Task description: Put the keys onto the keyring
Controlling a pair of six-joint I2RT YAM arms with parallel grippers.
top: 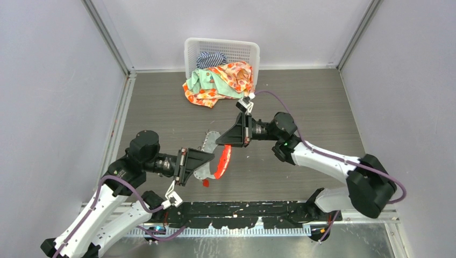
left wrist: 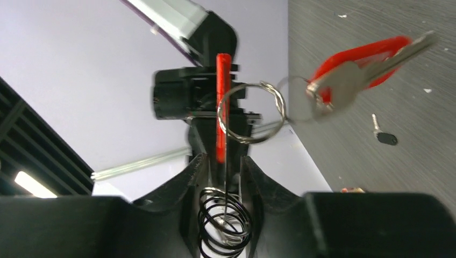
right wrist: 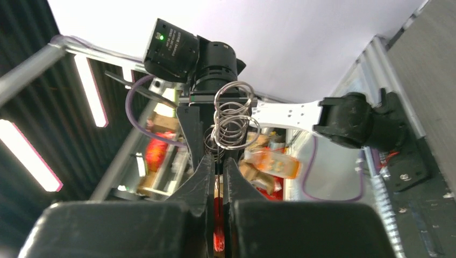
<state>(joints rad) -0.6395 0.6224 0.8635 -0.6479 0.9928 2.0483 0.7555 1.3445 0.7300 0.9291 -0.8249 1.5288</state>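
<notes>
L fingers opened around keyring, R fingers pinched its red tag; we reckoned: hold steady, pry coil apart.

You've got two hands, left hand and right hand, one keyring, two loose keys, a black-headed key and a red-headed key, one basket, three cloths: striped cloth, green cloth, orange floral cloth.
</notes>
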